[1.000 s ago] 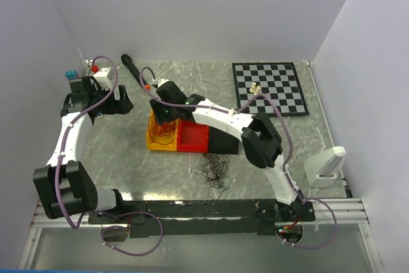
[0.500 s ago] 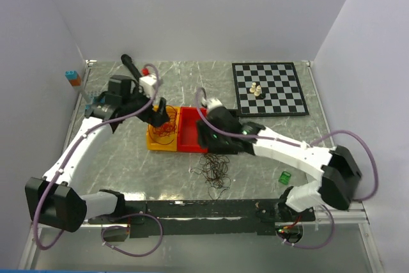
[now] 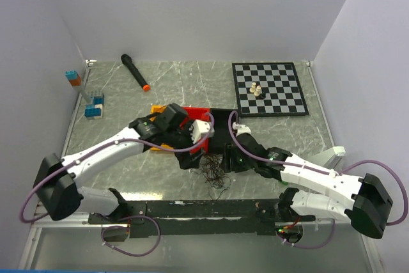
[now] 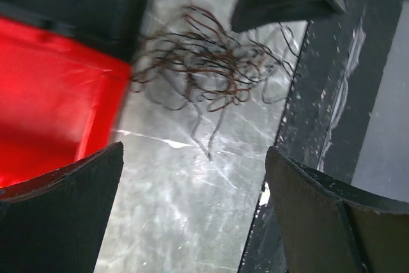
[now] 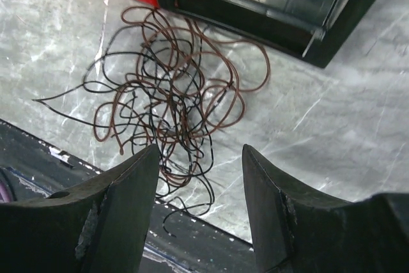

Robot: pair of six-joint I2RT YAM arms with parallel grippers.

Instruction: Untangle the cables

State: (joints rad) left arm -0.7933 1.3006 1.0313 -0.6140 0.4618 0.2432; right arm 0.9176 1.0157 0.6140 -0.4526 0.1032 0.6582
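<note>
A tangle of thin brown and black cables [image 3: 216,174] lies on the table in front of the red bin [image 3: 199,114] and the black bin [image 3: 222,119]. My left gripper [image 3: 195,158] hangs just left of it, open and empty. In the left wrist view the tangle [image 4: 211,75] lies beyond the gripper [image 4: 195,215], beside the red bin [image 4: 51,107]. My right gripper [image 3: 232,160] is just right of the tangle, open and empty. In the right wrist view the tangle [image 5: 169,94] reaches between the fingertips of the gripper [image 5: 199,212]. My left arm covers most of the yellow bin [image 3: 156,109].
A chessboard [image 3: 268,87] with small pieces [image 3: 255,89] lies at the back right. A black marker [image 3: 135,71] and coloured blocks [image 3: 94,108] lie at the back left. A white stand [image 3: 331,155] is at the right edge. The black front rail [image 3: 211,209] runs close in front of the tangle.
Both arms have swung toward the front middle. My left gripper left the yellow bin area and came down beside the tangle. My right gripper moved to the tangle's right side.
</note>
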